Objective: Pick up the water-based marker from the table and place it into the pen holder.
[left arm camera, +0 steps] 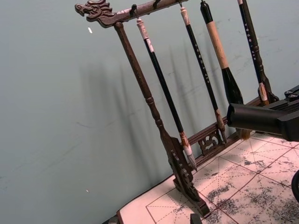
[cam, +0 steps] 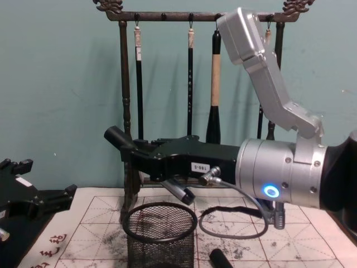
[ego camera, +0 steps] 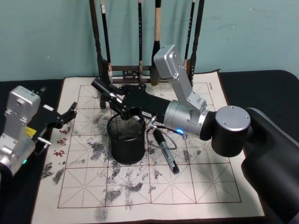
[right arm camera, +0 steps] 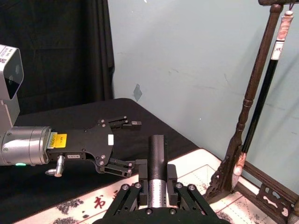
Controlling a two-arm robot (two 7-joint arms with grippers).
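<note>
1. Fingers [right arm camera: 141, 169] of the right gripper [ego camera: 117, 100] were closed narrow on the slim black cylindrical water-based marker [cam: 118, 138] with a silvery lower barrel; one pad sat on each side, about mid-length.
2. Water-based marker was off the table [ego camera: 280, 79], held tilted above the small black wire-mesh cylindrical pen holder [ego camera: 125, 149]; in the chest view its lower end hung over the open mouth, apart from the thick rim; its upper end pointed up and toward the robot's left.
3. Pen holder stood upright on the cream gridded, ink-blotched practice sheet [ego camera: 210, 177]; a second black pen [ego camera: 167, 151] lay flat on the sheet just beside the holder, on the robot's right.
4. Left gripper [ego camera: 69, 114] sat idle at the sheet's left edge; fingers spread wide, holding nothing.
5. Handling, judged: the marker looked light and stiff, with a smooth round barrel; likely slippery and prone to pivot between flat pads; a hold near the middle, as here, suits it best; a grip nearer one end would let it swing.
6. Release, judged: the barrel wants a steeper angle before letting go, so that the tip enters cleanly; a glancing hit on the rim could tip the light mesh cup.
7. Tall dark wooden brush rack [cam: 125, 84] stood behind the holder; its hanging brushes were near the right arm; a possible snag.
</note>
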